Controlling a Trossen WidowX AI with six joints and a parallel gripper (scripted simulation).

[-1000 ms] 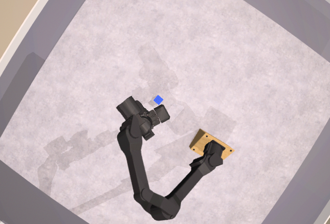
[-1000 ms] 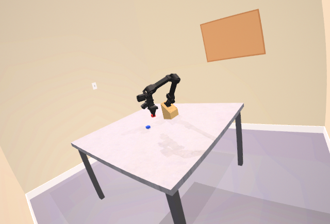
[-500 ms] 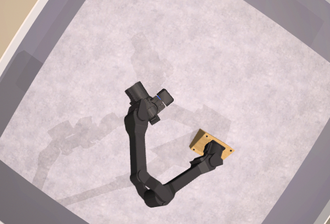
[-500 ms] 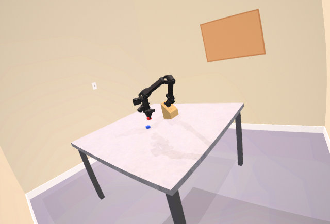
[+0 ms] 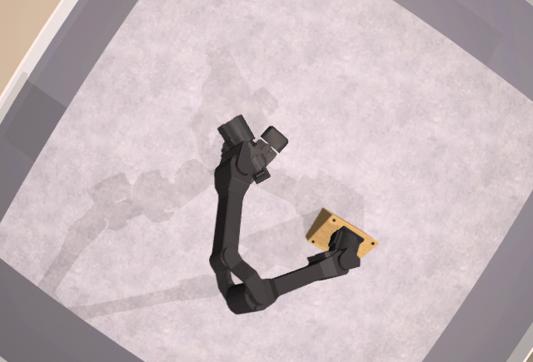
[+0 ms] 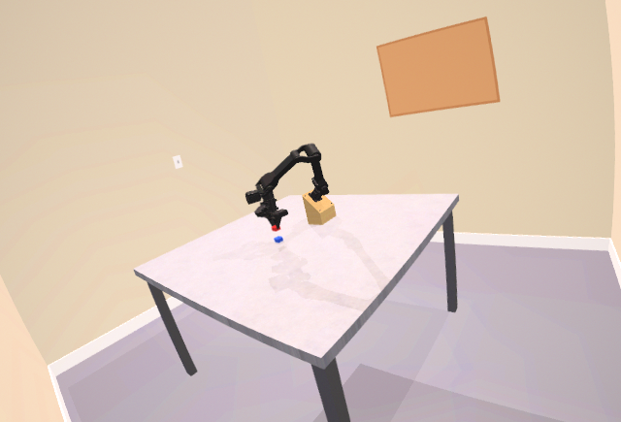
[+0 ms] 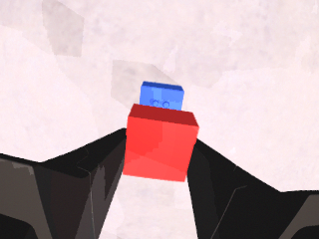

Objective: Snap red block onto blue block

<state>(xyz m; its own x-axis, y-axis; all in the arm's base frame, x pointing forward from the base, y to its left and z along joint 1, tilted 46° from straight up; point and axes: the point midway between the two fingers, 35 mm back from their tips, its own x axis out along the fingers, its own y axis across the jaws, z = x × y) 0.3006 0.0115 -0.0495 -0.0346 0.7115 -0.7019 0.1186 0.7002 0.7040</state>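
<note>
The red block (image 6: 276, 228) (image 7: 159, 149) is held between the two black fingers. My gripper (image 6: 275, 225) (image 7: 159, 141) is shut on it and holds it in the air above the table. The blue block (image 6: 277, 239) (image 7: 161, 95) stands on the table, below the red block with a visible gap in the exterior view. In the wrist view the red block covers the blue block's near part, and two of its studs show. In the top view the arm hides both blocks and the fingertips.
The arm's wooden base block (image 5: 321, 230) (image 6: 320, 214) stands on the table (image 5: 387, 134) (image 6: 220, 276), to the right of the gripper in the top and exterior views. The table's edges lie well away from the blue block.
</note>
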